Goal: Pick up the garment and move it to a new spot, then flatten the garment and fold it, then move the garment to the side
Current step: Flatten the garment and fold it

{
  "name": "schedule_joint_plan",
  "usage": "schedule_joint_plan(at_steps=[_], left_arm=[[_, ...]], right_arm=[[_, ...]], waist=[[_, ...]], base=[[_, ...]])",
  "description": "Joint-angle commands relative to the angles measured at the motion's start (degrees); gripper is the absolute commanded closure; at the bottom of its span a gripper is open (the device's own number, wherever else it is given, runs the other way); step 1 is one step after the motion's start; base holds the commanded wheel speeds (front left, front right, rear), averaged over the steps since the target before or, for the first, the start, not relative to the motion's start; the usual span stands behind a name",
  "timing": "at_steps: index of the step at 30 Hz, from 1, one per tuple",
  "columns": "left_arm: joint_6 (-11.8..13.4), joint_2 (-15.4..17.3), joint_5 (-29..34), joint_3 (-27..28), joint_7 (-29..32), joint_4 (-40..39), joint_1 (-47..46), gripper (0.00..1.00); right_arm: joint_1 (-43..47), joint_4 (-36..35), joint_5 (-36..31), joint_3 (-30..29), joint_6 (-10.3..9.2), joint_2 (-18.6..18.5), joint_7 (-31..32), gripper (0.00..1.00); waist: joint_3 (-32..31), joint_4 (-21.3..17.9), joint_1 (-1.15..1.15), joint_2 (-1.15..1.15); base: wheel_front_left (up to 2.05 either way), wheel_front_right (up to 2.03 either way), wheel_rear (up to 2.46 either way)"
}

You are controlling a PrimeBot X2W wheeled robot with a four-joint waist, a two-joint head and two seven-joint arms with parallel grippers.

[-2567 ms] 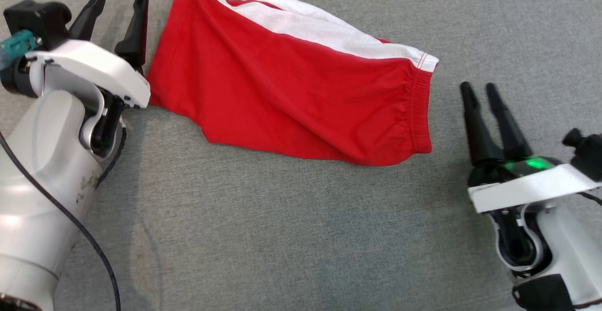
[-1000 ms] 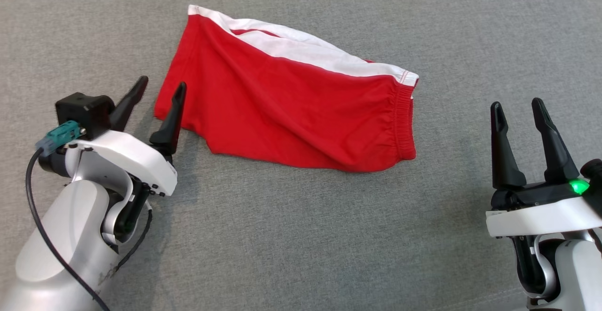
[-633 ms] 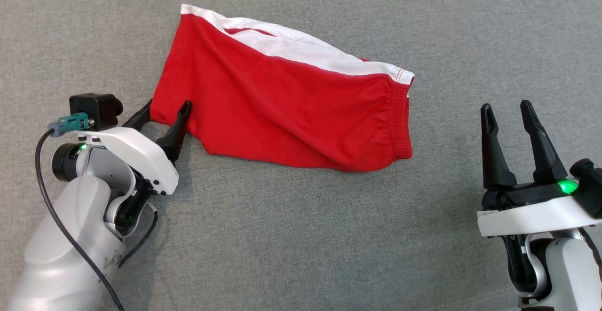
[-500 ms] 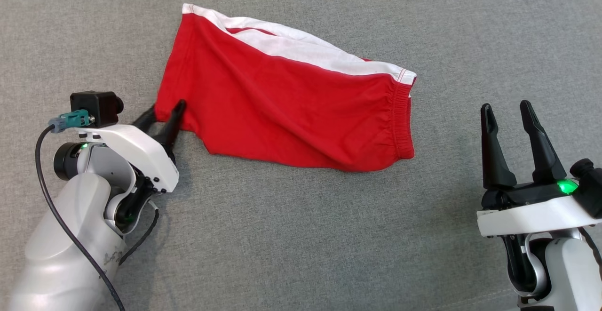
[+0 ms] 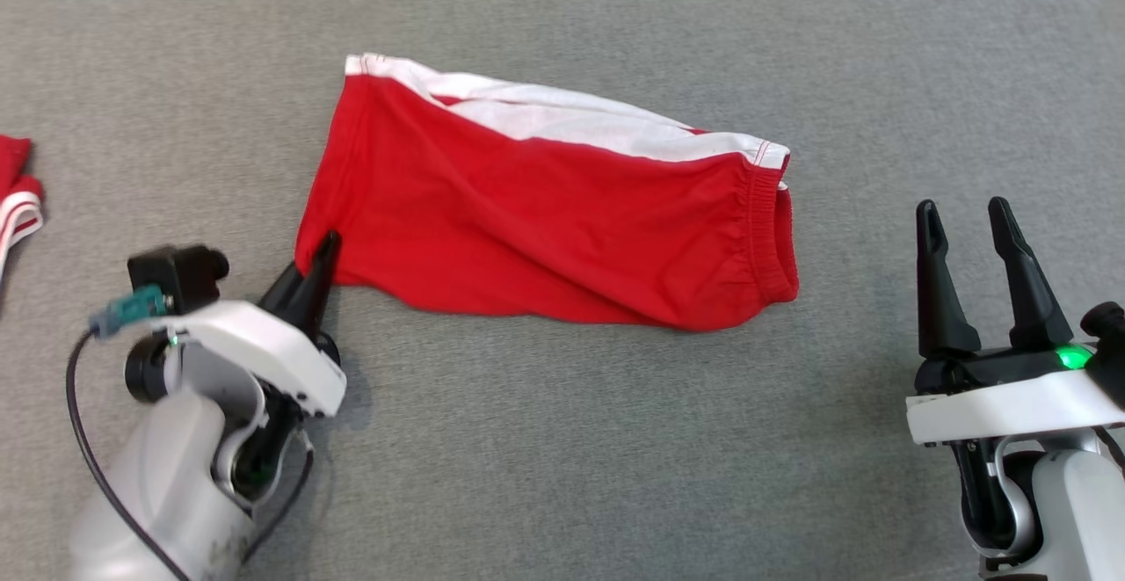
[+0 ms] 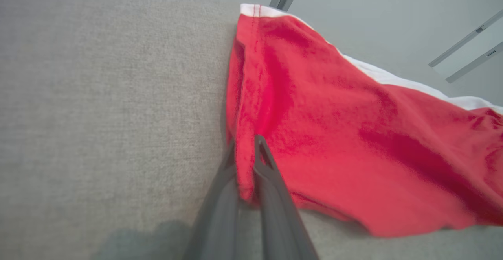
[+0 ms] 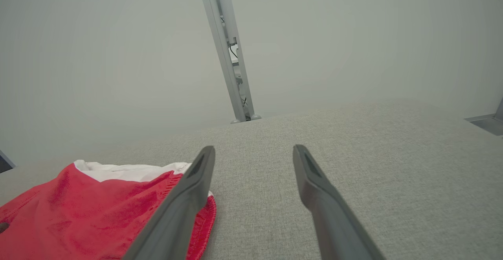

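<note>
– Garment point(image 5: 545, 229): where does it lie from the left gripper point(image 5: 321, 251)?
– Its near red corner is pinched between that gripper's clenched fingers point(image 6: 271, 189); the rest spreads on the grey surface point(image 5: 562, 440) beyond and right of the tips.
– And the right gripper point(image 5: 962, 212)?
– Fingers spread, holding nothing, clear of the elastic waistband point(image 5: 765, 229) off to its left; a white band point(image 5: 571, 119) runs along the far edge.

It looks like a robot test room. There is a big counter point(image 5: 562, 475) covered in gray cloth, a bare pale wall point(image 7: 118, 55), and a plain metal post point(image 7: 230, 55) behind it.
</note>
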Motion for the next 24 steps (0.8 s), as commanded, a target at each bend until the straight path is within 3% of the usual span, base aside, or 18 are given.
schedule_joint_plan(at_steps=[1, 11, 14, 15, 16, 24], left_arm=[[1.5, 0.0, -0.3, 0.3, -1.3, -2.1, 3.9, 1.0], [7.8, -0.4, -1.6, 1.2, -2.3, -17.4, 15.1, 1.0], [10.7, -0.1, -0.2, 2.1, -4.2, -20.7, 16.9, 1.0], [11.3, -0.1, 0.2, 1.9, -4.4, -21.4, 17.6, 0.65], [12.2, 0.0, 0.8, 2.1, -4.9, -22.1, 18.0, 0.0], [17.8, 2.8, 8.3, 3.7, -10.9, -27.8, 17.8, 0.0]], right_arm=[[0.7, 0.1, -0.2, -0.6, 0.01, -0.7, 0.3, 0.0], [2.6, -0.7, -1.1, -3.0, 0.01, -1.9, 2.7, 0.0], [3.1, -1.1, -2.5, -3.1, 0.01, -2.3, 3.3, 0.0], [3.1, -1.3, -3.1, -3.2, 0.01, -2.3, 3.3, 0.0], [3.1, -1.3, -3.9, -3.2, 0.01, -2.2, 3.5, 0.0], [2.8, -2.2, -7.5, -2.6, 0.01, -1.4, 3.8, 0.0]], waist=[[-0.9, 1.5, 0.0, 0.0], [-2.7, 4.6, 0.0, 0.0], [-3.0, 4.7, 0.0, 0.0], [-3.2, 4.7, 0.0, 0.0], [-3.3, 4.6, 0.0, 0.0], [-4.2, 4.1, 0.0, 0.0]], base=[[0.0, 0.0, 0.0], [0.0, 0.0, 0.0], [0.0, 0.0, 0.0], [0.0, 0.0, 0.0], [0.0, 0.0, 0.0], [0.0, 0.0, 0.0]])
